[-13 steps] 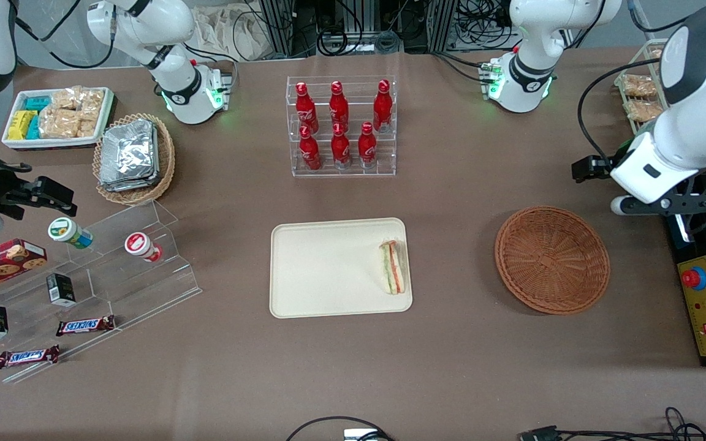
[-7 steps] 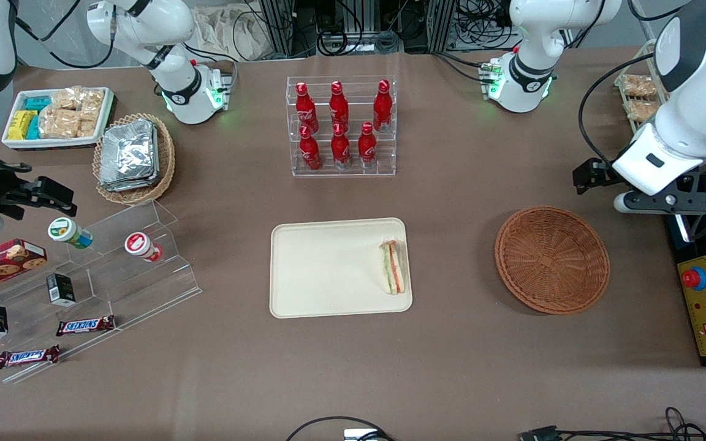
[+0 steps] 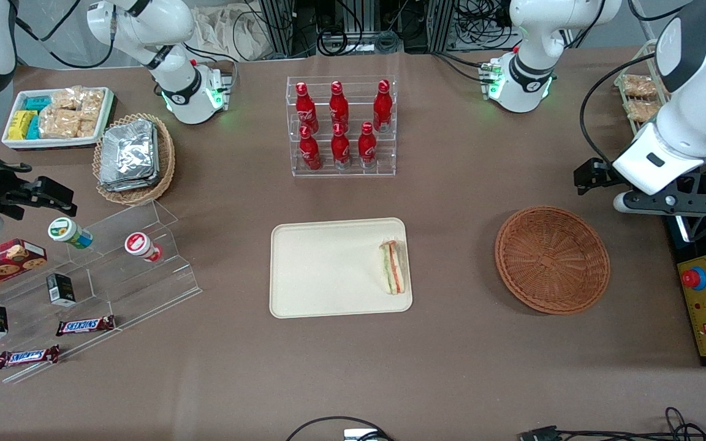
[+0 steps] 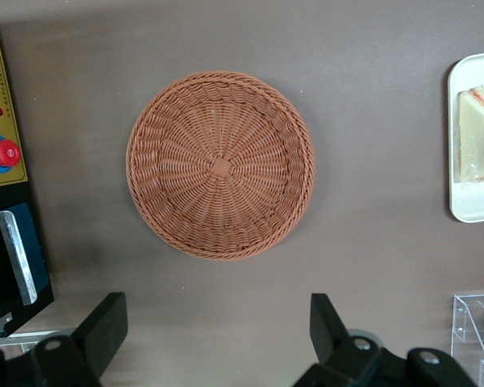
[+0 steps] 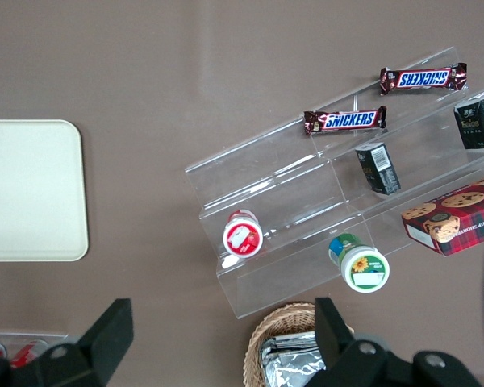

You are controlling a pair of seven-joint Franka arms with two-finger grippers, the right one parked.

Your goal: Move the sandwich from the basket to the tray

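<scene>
The sandwich (image 3: 393, 267) (image 4: 477, 137) lies in the cream tray (image 3: 328, 269) (image 4: 468, 205), close to the rim at the working arm's end. The reddish-brown wicker basket (image 3: 552, 260) (image 4: 219, 165) stands on the table beside the tray with nothing in it. My left gripper (image 3: 662, 203) (image 4: 216, 306) hangs high above the table, a little farther from the front camera than the basket and nearer the table's end. It is open, its fingers wide apart with nothing between them.
A control box with a red button (image 3: 702, 306) lies at the table's edge beside the basket. A clear rack of red bottles (image 3: 341, 125) stands farther from the front camera than the tray. An acrylic snack shelf (image 3: 83, 288) and a foil-packet basket (image 3: 134, 158) sit toward the parked arm's end.
My left arm has drawn slightly toward the front camera, then almost stopped. The sandwich, tray and basket have not moved.
</scene>
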